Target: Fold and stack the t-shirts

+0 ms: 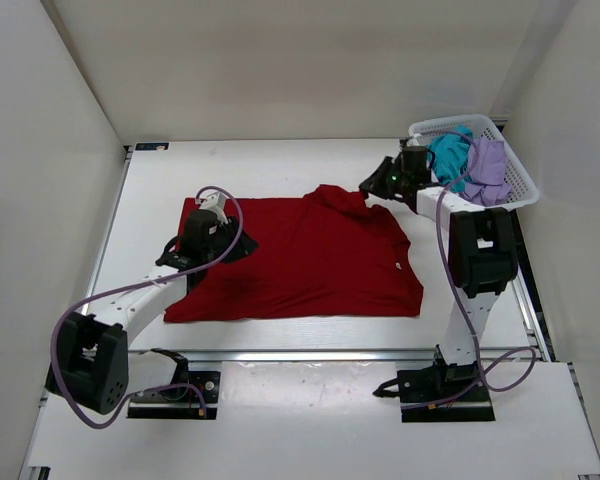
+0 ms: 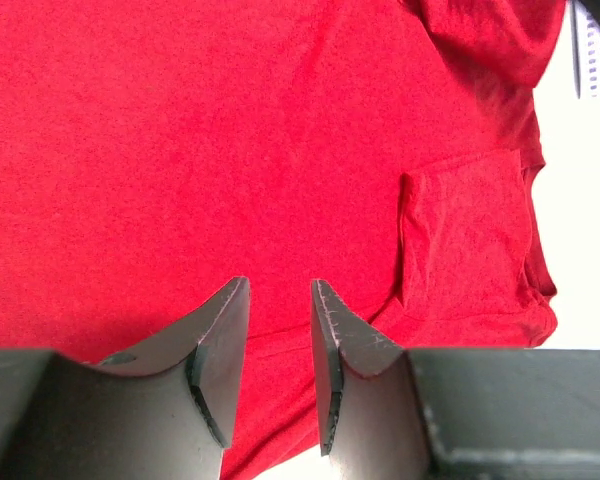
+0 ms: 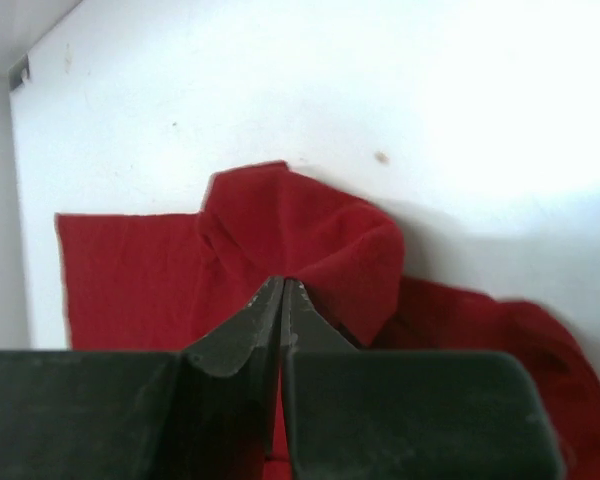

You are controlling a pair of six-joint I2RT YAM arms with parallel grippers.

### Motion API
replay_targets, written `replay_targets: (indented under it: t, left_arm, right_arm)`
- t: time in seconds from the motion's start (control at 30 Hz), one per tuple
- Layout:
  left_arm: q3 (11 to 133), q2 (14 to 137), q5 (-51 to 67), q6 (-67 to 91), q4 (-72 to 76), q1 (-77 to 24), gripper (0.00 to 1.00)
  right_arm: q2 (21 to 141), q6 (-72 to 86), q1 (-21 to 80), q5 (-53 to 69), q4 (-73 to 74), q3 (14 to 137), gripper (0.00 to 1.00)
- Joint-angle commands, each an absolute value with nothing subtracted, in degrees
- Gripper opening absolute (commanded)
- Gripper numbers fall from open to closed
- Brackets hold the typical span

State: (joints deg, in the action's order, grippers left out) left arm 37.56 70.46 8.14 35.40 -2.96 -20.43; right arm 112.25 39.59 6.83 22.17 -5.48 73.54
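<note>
The dark red t-shirt lies spread flat in the middle of the table. My left gripper hovers low over its left part, open, with mostly red cloth showing beneath the gap between its fingers. My right gripper is at the shirt's far right sleeve, shut, and a raised fold of the sleeve runs into its tips. The teal t-shirt and the lavender t-shirt lie bunched in the basket.
The white mesh basket stands at the far right corner, right behind the right arm; its edge shows in the left wrist view. White walls close the table on three sides.
</note>
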Motion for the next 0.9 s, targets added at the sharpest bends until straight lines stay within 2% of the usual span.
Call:
replay_targets:
  t: [0.0,0.1,0.23,0.3,0.33,0.4,0.47,0.57,0.7,0.77,0.87]
  left_arm:
    - [39.81,69.52,10.28,35.51,-2.9,-18.64,0.42]
    - [40.87,69.0,10.28,35.6,-2.73,-18.2,0.42]
    - [39.2,68.03,10.1,36.21,-2.11,-18.37,0.42]
    - [37.19,67.42,10.19,37.0,-1.76,-18.2,0.42]
    - [36.74,67.15,10.28,37.35,-1.15,-18.11,0.42]
    - [35.08,66.62,10.55,37.7,-0.79,-18.19,0.42]
    - [34.63,65.75,10.2,38.14,-0.62,-18.37,0.42]
    - [34.45,64.87,10.55,38.58,-0.62,-18.28,0.42]
    - [34.45,64.16,9.84,38.5,-0.7,-18.1,0.42]
    - [34.54,64.42,9.85,38.58,-0.96,-18.37,0.43]
    - [34.72,64.42,9.67,38.23,-1.4,-18.72,0.42]
  right_arm:
    - [111.1,26.75,12.37,19.52,-0.1,81.55,0.0]
    - [108.9,19.88,16.77,16.71,3.77,79.65,0.0]
    - [102.94,16.71,22.13,13.99,2.02,65.69,0.0]
    - [101.26,15.04,23.81,9.17,4.38,62.42,0.02]
    - [100.64,14.42,24.34,7.57,4.74,60.66,0.09]
    - [96.97,14.06,24.09,4.84,4.23,57.32,0.16]
    - [93.02,16.6,21.02,7.81,1.16,52.85,0.25]
    - [86.77,21.59,17.24,15.54,-5.79,47.74,0.32]
    - [86.73,29.69,13.36,21.53,-10.11,45.35,0.21]
    - [89.11,31.71,12.75,24.94,-11.41,46.31,0.09]
    - [92.28,37.78,12.48,26.2,-17.64,44.65,0.03]
